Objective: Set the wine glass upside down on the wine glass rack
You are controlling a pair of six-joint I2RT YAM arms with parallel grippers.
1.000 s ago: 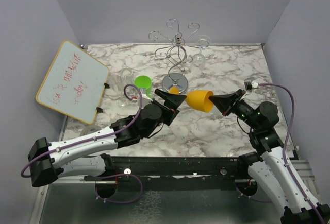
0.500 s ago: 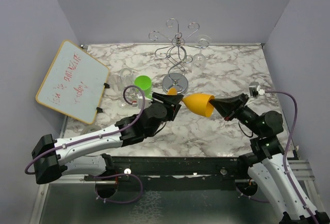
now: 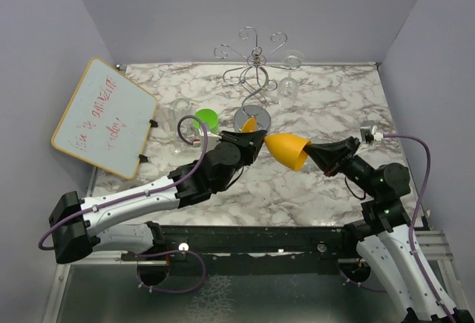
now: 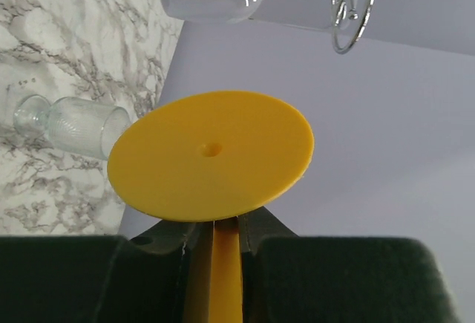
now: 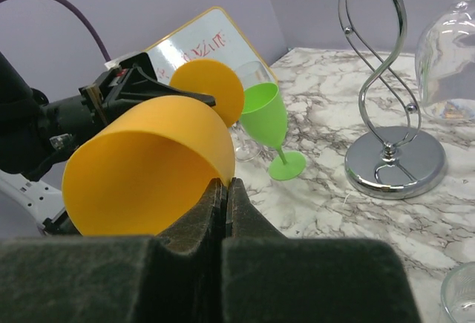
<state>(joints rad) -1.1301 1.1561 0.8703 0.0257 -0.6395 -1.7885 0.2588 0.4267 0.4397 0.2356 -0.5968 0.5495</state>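
The wine glass (image 3: 288,149) is orange plastic and hangs on its side in the air, between my two grippers, in front of the rack's base. My right gripper (image 3: 309,151) is shut on the bowl's rim (image 5: 223,178). My left gripper (image 3: 256,139) is closed on the stem just behind the round foot (image 4: 211,156), with a finger on each side of the stem (image 4: 223,263). The wine glass rack (image 3: 256,78), silver wire with scroll arms, stands at the back middle, and its shiny base (image 5: 393,161) lies beyond the glass.
A clear glass (image 3: 288,78) hangs upside down from the rack's right arm. A green wine glass (image 3: 205,121) stands left of the base, with clear glasses (image 3: 180,115) beside it. A whiteboard (image 3: 104,117) leans at the left.
My left gripper has gone from wide open to closed on the stem and has moved a little forward. The right arm has swung slightly and tilted the bowl.
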